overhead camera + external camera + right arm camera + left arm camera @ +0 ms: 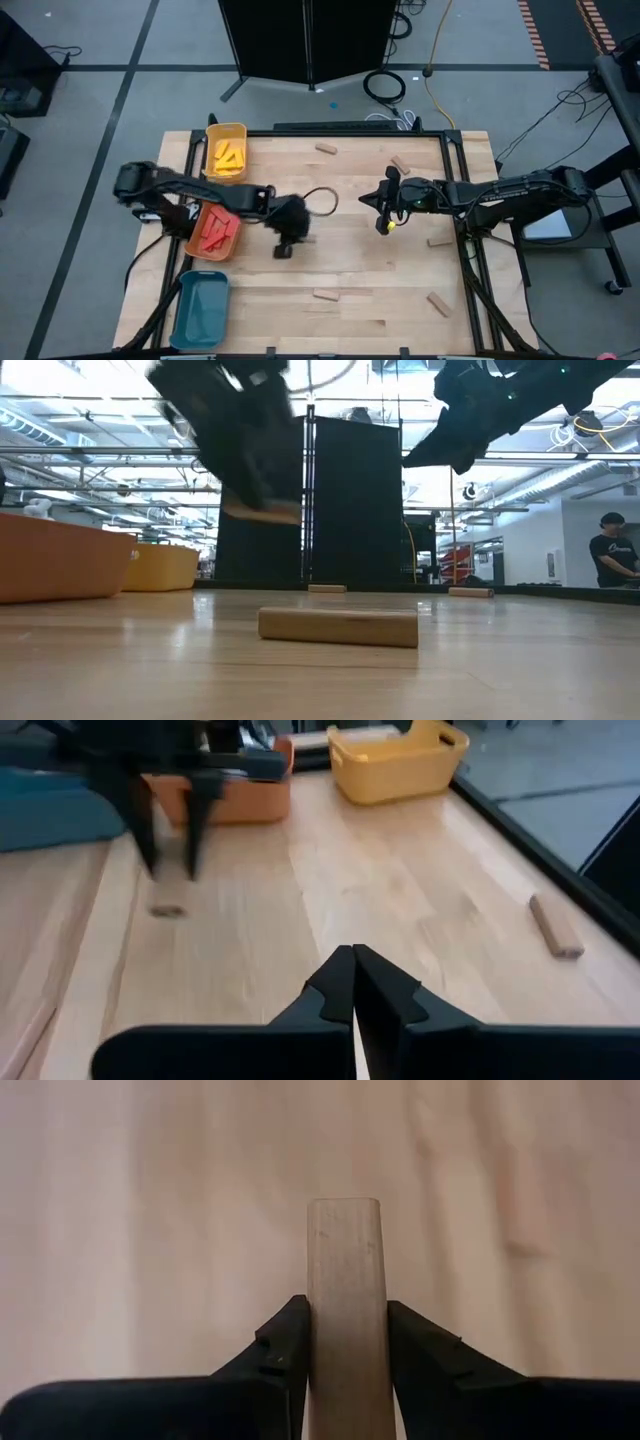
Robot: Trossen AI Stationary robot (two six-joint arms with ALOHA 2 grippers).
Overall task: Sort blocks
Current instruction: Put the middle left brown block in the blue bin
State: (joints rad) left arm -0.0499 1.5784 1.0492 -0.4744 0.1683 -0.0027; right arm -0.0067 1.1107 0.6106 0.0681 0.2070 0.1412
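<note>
Teal tray (199, 308) empty at left front edge of counter (350, 270), likely the bin for tan wood. Orange tray (213, 232) holds reds, yellow tray (226, 151) holds yellows. Left claw (286, 243) clenched on tan block (344, 1295), gripped across narrow sides, lifted clear of counter for carry. Other tan blocks (328, 295) scattered, unsorted. Right claw (383, 226) shut, empty, hovering mid-counter, probably parked clear of left arm.
</note>
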